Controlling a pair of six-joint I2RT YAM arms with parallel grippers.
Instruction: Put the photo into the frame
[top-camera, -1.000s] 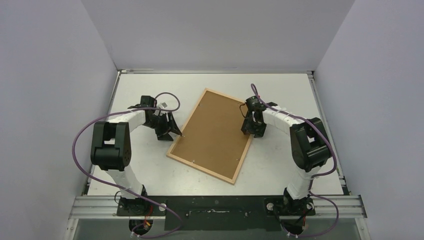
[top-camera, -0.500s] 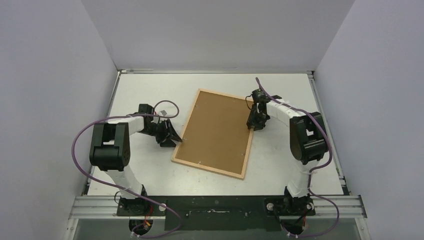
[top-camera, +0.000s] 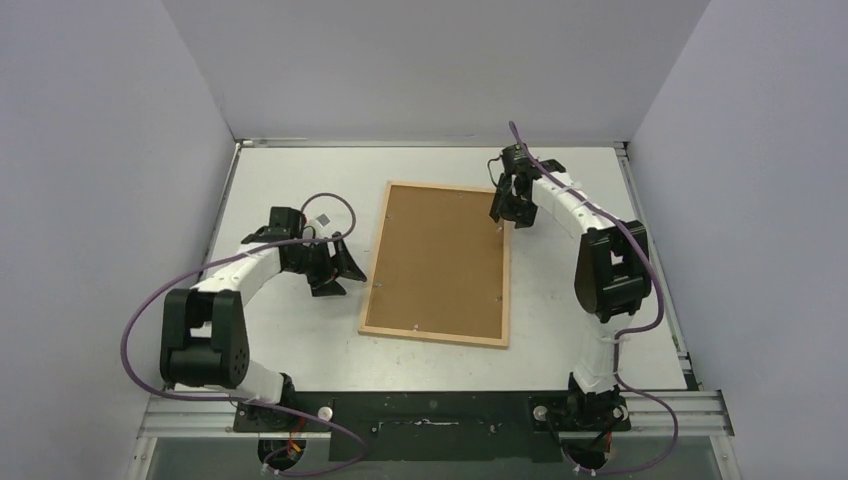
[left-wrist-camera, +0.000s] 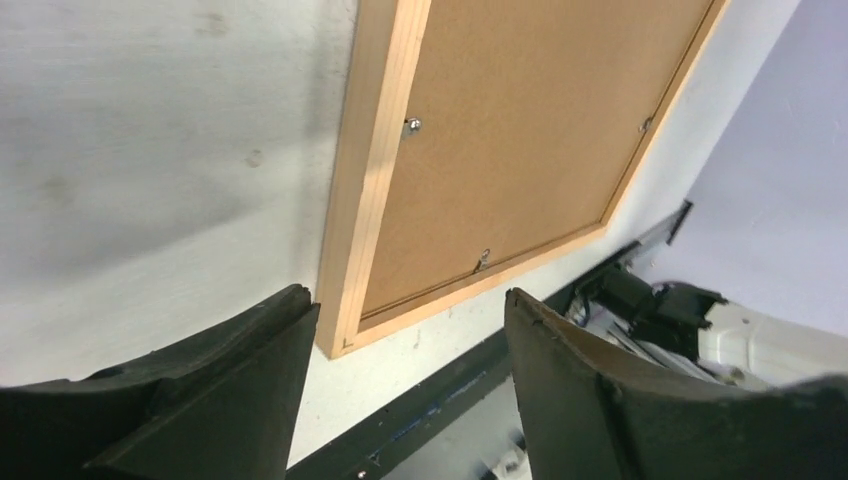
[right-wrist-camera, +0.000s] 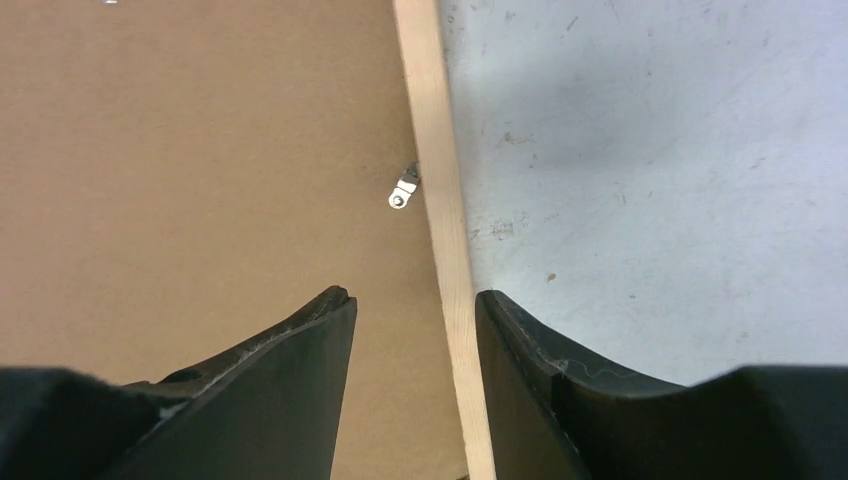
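The frame (top-camera: 435, 335), thin light wood, lies back-up in the middle of the table with a brown backing board (top-camera: 440, 260) in it. The photo is out of view. My left gripper (top-camera: 345, 276) is open and empty just left of the frame's left side; in its wrist view the gripper (left-wrist-camera: 408, 298) is above the frame's near-left corner (left-wrist-camera: 375, 170). My right gripper (top-camera: 505, 214) is open at the frame's far-right side; in its wrist view the gripper (right-wrist-camera: 415, 296) straddles the wooden border (right-wrist-camera: 430, 120), with one finger over the board (right-wrist-camera: 200, 150).
Small metal clips (right-wrist-camera: 403, 190) hold the board along the frame's inner edge. The table's dark front rail (top-camera: 430, 412) runs along the near side. White walls close in the left, right and back.
The frame has turned from tilted to nearly square with the table. My right gripper moved away toward the far edge along the frame's right side. My left gripper shifted slightly nearer.
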